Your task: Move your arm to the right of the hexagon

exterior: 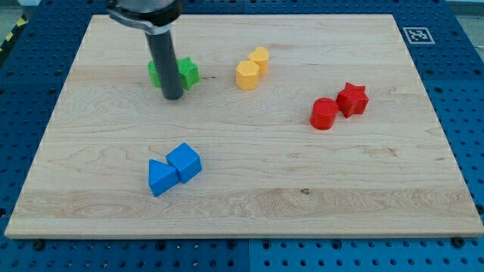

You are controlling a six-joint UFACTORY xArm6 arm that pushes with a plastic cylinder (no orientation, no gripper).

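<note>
A yellow hexagon lies on the wooden board near the view's top middle, touching a second yellow block just up and right of it. My tip rests on the board well to the left of the hexagon. The rod stands in front of two green blocks: a star-like one shows to its right, and a green edge shows to its left. The tip is just below these green blocks.
A red cylinder and a red star touch at the view's right. A blue triangular block and a blue cube touch at the lower left. A marker tag sits at the board's top right corner.
</note>
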